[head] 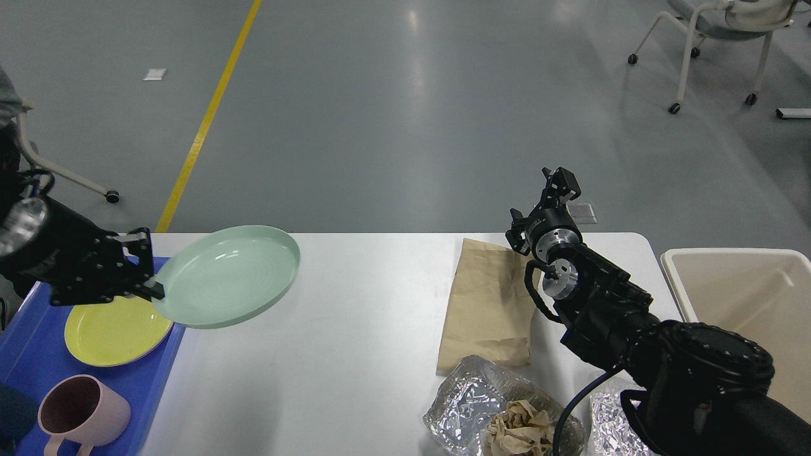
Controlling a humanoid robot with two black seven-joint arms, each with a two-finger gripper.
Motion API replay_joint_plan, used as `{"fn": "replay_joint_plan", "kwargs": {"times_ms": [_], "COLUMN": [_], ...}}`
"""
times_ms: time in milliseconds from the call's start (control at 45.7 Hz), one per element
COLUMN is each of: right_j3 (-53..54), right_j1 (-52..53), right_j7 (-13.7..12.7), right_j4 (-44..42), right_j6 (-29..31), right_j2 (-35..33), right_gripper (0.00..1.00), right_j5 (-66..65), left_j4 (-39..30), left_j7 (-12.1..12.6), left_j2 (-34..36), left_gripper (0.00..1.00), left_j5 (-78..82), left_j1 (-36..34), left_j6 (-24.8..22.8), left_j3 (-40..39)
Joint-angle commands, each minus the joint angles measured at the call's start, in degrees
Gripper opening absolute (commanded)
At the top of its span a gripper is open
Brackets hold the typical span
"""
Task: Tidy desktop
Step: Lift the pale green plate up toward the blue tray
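The white desktop (355,354) fills the lower view. My left gripper (151,278) is shut on the rim of a pale green plate (228,275) and holds it in the air above the desktop's left edge, partly over the blue tray (31,367). My right gripper (557,183) is raised past the desktop's far edge, above a brown paper bag (491,304); its fingers are small and dark, so I cannot tell how they stand. It holds nothing that I can see.
The blue tray holds a yellow plate (111,332) and a pink mug (79,415). Crumpled foil containers (469,405) with brown paper lie at the front. A cream bin (747,304) stands at the right. Chairs stand on the floor behind.
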Motion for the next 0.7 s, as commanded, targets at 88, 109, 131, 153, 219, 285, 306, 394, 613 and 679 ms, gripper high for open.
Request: {"fn": "replay_joint_plan", "kwargs": {"times_ms": [88, 109, 131, 153, 219, 285, 306, 394, 613, 679], "right_j3": [0.0, 0.0, 0.0, 0.0, 0.0, 0.0, 0.0, 0.0, 0.0, 0.0], "right_j1": [0.0, 0.0, 0.0, 0.0, 0.0, 0.0, 0.0, 0.0, 0.0, 0.0], "right_j7": [0.0, 0.0, 0.0, 0.0, 0.0, 0.0, 0.0, 0.0, 0.0, 0.0], "right_j4": [0.0, 0.0, 0.0, 0.0, 0.0, 0.0, 0.0, 0.0, 0.0, 0.0], "right_j6": [0.0, 0.0, 0.0, 0.0, 0.0, 0.0, 0.0, 0.0, 0.0, 0.0], "right_j2": [-0.1, -0.1, 0.0, -0.1, -0.1, -0.1, -0.1, -0.1, -0.1, 0.0], "right_gripper": [1.0, 1.0, 1.0, 1.0, 1.0, 1.0, 1.0, 1.0, 1.0, 1.0], "right_j5": [0.0, 0.0, 0.0, 0.0, 0.0, 0.0, 0.0, 0.0, 0.0, 0.0], "left_j4": [-0.1, -0.1, -0.1, -0.1, -0.1, -0.1, 0.0, 0.0, 0.2, 0.4], "left_j7": [0.6, 0.6, 0.6, 0.6, 0.6, 0.6, 0.6, 0.6, 0.6, 0.3], "left_j2": [-1.3, -1.4, -1.5, -1.5, -1.5, -1.5, -1.5, -1.5, -2.1, -1.9], "left_gripper": [0.0, 0.0, 0.0, 0.0, 0.0, 0.0, 0.0, 0.0, 0.0, 0.0], "left_j5": [1.9, 2.4, 3.0, 3.6, 5.2, 6.4, 6.7, 6.9, 7.3, 7.2], "left_j1": [-20.9, -22.8, -24.6, -26.0, -30.6, -35.0, -36.4, -41.7, -42.8, -40.2], "left_j6": [-9.7, -9.7, -9.7, -9.7, -9.7, -9.7, -9.7, -9.7, -9.7, -9.7], "left_j3": [11.9, 12.6, 13.3, 13.9, 15.0, 16.1, 16.4, 17.9, 19.6, 20.2]}}
